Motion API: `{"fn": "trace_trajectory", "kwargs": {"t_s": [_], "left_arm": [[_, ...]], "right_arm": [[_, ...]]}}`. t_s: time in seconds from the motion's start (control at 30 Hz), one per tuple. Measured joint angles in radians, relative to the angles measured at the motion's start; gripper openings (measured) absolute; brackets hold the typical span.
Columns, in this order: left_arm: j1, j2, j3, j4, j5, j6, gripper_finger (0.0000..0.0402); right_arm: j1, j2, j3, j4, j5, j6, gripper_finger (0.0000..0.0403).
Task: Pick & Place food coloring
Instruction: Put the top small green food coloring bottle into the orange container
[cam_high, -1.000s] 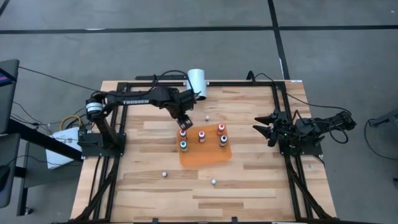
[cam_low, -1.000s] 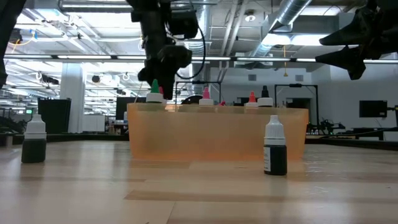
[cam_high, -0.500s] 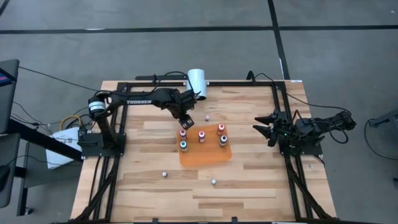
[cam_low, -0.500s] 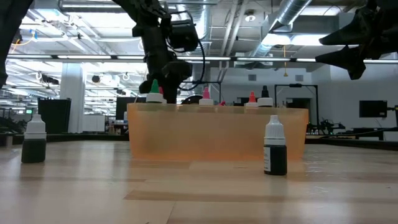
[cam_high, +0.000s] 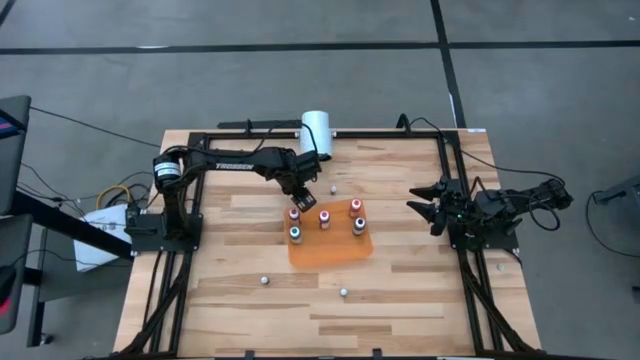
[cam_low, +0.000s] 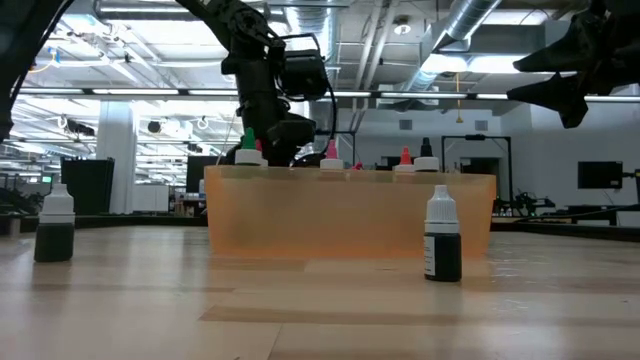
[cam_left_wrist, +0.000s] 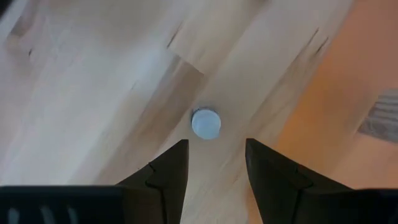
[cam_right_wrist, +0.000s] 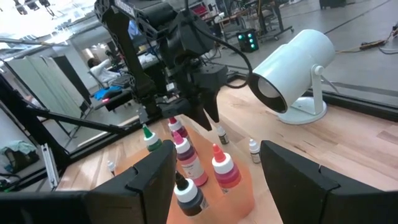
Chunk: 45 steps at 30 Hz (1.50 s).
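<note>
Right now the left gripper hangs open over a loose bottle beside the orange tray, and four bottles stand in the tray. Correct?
Not quite: the high view shows five bottles standing in the orange tray, not four. The left gripper does hang open over a loose bottle beside it.

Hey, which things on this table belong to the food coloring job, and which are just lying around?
Job:
- five food coloring bottles standing in the orange tray
- loose bottles on the wood
- left gripper, open over one loose bottle

Lying about:
- white cylinder at the far edge
- right gripper, open, waiting at the right
</note>
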<state>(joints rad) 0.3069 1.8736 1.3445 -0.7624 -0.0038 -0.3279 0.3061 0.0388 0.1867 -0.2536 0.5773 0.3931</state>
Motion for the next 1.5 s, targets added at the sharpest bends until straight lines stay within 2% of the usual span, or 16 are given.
{"fn": "trace_trajectory", "kwargs": {"t_s": [0.67, 1.5], "left_arm": [[-0.004, 0.032, -0.002, 0.048, -0.031, -0.026, 0.0149], [-0.005, 0.032, -0.002, 0.065, -0.015, -0.066, 0.0149]], "right_arm": [[0.000, 0.000, 0.000, -0.004, -0.001, 0.000, 0.0221], [0.000, 0.000, 0.000, -0.004, 0.000, 0.000, 0.0221]]}}
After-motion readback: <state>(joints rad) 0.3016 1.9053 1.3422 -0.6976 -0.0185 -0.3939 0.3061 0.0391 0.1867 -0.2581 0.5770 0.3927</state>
